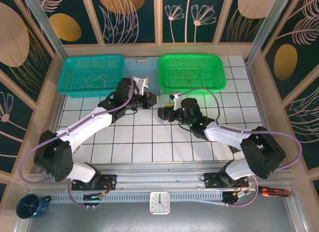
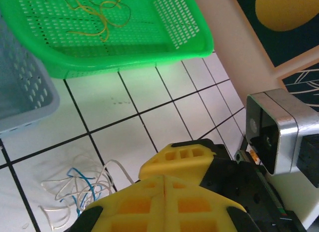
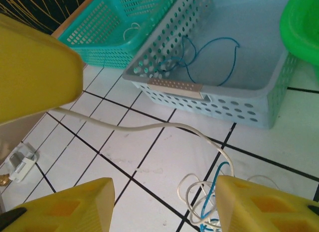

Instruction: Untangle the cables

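left gripper [image 2: 164, 181]: jaws together, seemingly pinching thin white wire strand [image 3: 124, 127] | right gripper [image 3: 164, 192]: jaws apart astride small white-and-blue wire tangle [image 3: 203, 204] on white tiled table [image 3: 99, 157] | risk: pulling drags the unpinned knot along, tightening it, or strand slips free

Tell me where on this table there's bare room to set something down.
Free: the tiles between the left arm and right arm, back to the near rail; also the strip right of the green basket. Crowded: centre, where left fingers and right fingers meet at the cable tangle before the grey basket.
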### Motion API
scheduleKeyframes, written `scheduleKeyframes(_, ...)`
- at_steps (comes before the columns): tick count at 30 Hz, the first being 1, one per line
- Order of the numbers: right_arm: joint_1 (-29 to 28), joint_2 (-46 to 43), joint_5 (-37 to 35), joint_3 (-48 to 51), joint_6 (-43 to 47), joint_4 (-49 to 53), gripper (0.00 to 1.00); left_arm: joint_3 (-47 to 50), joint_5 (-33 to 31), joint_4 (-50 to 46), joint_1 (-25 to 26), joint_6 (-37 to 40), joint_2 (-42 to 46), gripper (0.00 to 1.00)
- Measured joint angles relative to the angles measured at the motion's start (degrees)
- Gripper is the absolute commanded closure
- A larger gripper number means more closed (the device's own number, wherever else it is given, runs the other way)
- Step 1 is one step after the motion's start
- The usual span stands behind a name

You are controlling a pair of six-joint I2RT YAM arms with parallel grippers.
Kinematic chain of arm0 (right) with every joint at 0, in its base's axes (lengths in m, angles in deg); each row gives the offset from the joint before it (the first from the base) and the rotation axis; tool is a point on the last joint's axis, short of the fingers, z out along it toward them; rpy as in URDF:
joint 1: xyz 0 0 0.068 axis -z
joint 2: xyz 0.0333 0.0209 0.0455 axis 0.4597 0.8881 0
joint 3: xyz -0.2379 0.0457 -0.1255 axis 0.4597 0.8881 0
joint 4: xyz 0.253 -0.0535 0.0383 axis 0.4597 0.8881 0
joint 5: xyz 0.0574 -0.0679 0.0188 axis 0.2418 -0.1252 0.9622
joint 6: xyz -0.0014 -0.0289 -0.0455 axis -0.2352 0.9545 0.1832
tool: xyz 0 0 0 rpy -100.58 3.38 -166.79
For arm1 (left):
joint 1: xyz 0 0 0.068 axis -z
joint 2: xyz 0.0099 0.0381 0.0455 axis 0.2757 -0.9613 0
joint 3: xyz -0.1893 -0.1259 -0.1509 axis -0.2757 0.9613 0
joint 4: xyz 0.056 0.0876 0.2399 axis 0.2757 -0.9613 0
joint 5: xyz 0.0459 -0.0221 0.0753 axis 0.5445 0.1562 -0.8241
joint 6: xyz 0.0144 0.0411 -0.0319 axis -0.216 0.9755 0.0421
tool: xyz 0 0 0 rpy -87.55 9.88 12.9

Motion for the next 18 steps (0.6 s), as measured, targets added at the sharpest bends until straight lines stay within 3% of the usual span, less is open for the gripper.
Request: scheduleKeyframes(18, 0.0, 8.9, -10.4, -1.2, -0.9, -8.7, 0.45, -3.9, 4.2, 0.1, 0.2, -3.7, 1.3, 1.0)
